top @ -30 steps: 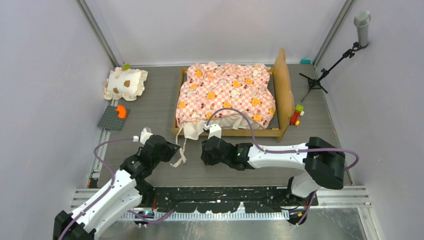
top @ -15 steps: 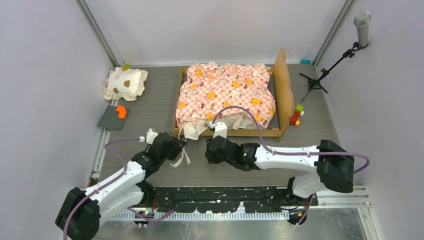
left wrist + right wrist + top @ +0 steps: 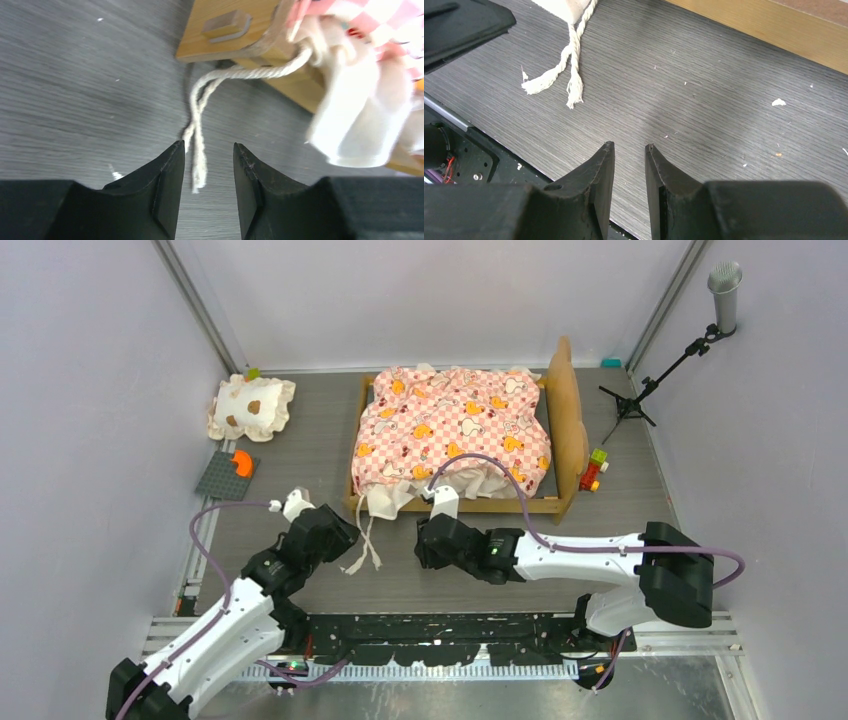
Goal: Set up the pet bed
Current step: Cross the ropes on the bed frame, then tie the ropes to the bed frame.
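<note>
The pet bed (image 3: pixel 565 420) is a light-wood frame with its wavy headboard on the right. The pink checkered mattress (image 3: pixel 455 425) lies rumpled on it, and its cream corner hangs over the near left corner of the frame. Two white tie cords (image 3: pixel 365 550) trail from that corner onto the floor. My left gripper (image 3: pixel 345 535) is open just left of the cords; in the left wrist view (image 3: pixel 209 147) the cord ends (image 3: pixel 198 150) lie between its fingers. My right gripper (image 3: pixel 420 545) hovers right of the cords, slightly open and empty (image 3: pixel 630 146).
A cream ruffled pillow with brown spots (image 3: pixel 252 407) lies at the far left. A grey baseplate with an orange piece (image 3: pixel 228 475) sits near it. Toy bricks (image 3: pixel 594 470) lie by the headboard. A microphone stand (image 3: pixel 650 380) stands at the far right.
My left gripper pushed toward the bed's near left corner, then drew back a little. My right arm shifted slightly right. The cords lie closer together.
</note>
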`<state>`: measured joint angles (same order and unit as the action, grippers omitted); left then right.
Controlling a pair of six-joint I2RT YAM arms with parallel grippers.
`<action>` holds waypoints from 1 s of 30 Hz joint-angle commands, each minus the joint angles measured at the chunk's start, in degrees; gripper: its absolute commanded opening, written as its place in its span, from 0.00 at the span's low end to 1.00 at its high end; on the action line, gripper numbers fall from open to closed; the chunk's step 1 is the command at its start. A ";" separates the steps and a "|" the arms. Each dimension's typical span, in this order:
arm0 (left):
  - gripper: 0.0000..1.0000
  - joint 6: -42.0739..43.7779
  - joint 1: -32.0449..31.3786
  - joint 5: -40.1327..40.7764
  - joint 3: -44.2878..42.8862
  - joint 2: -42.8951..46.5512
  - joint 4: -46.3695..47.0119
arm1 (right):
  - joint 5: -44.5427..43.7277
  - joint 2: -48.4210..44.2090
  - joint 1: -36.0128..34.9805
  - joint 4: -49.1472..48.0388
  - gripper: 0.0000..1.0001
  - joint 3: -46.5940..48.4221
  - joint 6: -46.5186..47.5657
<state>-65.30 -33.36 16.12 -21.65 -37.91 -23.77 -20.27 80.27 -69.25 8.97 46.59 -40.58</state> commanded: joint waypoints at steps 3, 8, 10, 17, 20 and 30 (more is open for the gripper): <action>0.40 8.15 -0.26 -0.80 -0.44 -4.10 -7.24 | 0.61 0.10 -0.17 -2.87 0.34 0.74 1.84; 0.41 10.81 -0.25 -0.74 -0.20 -8.65 -6.90 | 2.29 1.96 -0.16 -3.77 0.34 1.26 1.93; 0.41 11.86 -0.38 -1.02 -0.47 -9.64 -6.68 | 2.74 2.33 -0.18 -4.28 0.34 1.24 1.91; 0.41 15.21 -0.47 -8.85 1.11 -8.77 -1.68 | 2.81 2.98 -0.17 -5.21 0.34 0.96 1.99; 0.40 17.10 -0.79 -10.37 1.30 -8.97 -1.76 | 3.18 3.42 -0.14 -5.72 0.34 0.92 2.02; 0.38 20.78 -3.20 -9.84 -2.46 -15.39 -5.20 | 4.06 4.29 -0.17 -7.11 0.35 0.81 1.73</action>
<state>-47.05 -34.83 7.07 -21.54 -51.13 -28.03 -16.08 84.66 -69.25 4.45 46.61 -39.16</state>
